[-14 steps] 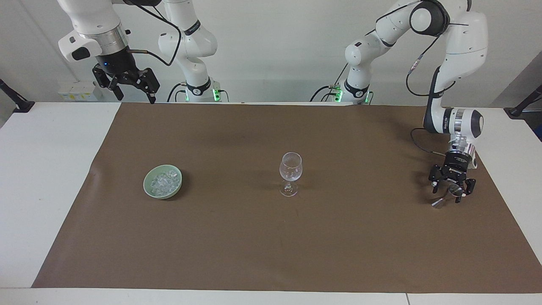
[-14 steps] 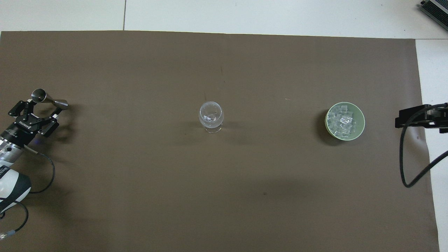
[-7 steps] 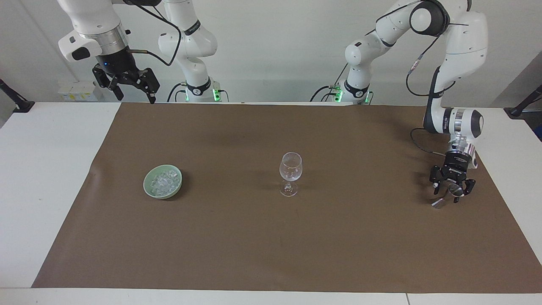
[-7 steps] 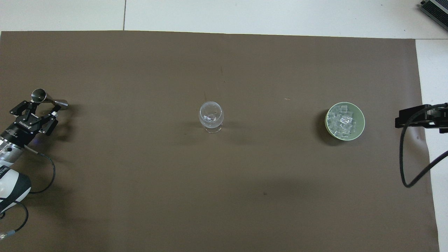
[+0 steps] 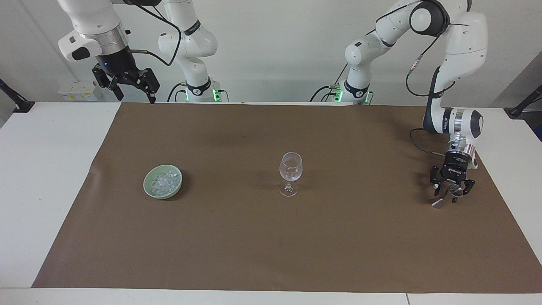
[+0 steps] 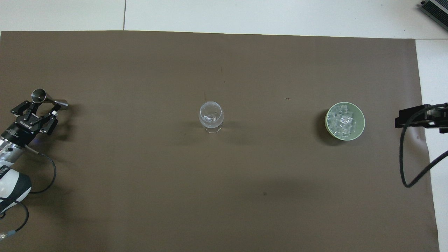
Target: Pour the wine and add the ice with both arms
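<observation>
A clear stemmed wine glass (image 5: 291, 167) (image 6: 210, 115) stands upright mid-mat. The ice (image 5: 164, 181) (image 6: 342, 120) is a heap of clear chunks in a pale green bowl (image 5: 146, 186) (image 6: 362, 123) toward the right arm's end. A small steel jigger (image 5: 438, 203) (image 6: 52, 100) lies tilted on the mat at the left arm's end. My left gripper (image 5: 451, 195) (image 6: 41, 104) is open, low over the jigger, with the jigger's upper cup between its fingers. My right gripper (image 5: 133, 92) (image 6: 414, 117) is open and empty, raised over the mat's edge near its base.
A brown mat (image 5: 271, 245) (image 6: 224, 196) covers most of the white table (image 5: 46, 178). Black cables hang from both wrists; the right arm's cable (image 6: 407, 164) loops over the mat's edge. Black stands sit at the table's two ends near the robots.
My left gripper has closed slightly while the jigger stayed where it lies. The right arm, the glass and the bowl have not moved.
</observation>
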Motion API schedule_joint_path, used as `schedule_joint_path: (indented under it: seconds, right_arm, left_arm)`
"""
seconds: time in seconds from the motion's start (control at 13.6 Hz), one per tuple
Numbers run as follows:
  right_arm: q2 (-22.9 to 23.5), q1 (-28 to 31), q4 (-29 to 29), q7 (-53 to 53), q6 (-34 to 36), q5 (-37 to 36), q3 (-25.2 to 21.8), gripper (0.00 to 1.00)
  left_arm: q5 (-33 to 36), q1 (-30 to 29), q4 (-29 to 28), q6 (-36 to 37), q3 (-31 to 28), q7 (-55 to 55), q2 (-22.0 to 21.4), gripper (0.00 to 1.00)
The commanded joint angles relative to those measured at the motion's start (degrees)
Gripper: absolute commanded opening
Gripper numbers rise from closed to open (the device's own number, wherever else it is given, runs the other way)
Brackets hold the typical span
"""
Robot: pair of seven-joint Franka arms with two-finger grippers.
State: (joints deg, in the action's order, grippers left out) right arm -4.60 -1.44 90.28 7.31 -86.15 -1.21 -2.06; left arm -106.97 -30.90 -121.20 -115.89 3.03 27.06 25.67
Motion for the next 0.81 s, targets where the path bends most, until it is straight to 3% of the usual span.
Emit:
schedule_joint_path:
  seconds: [0.0,0.74]
  right_arm:
    - [-0.76,-0.23,0.6,-0.37,0.55,0.16,-0.14,1.0]
    - [-0.76,-0.23,0.6,-0.37,0.55,0.16,-0.14,1.0]
  left_arm:
    - [-1.57,1.02,-0.17,0.76,-0.65,-1.22,0.34,0.56]
    - [-4.2,1.55,-0.35,0.23,-0.65,-0.87,0.34,0.55]
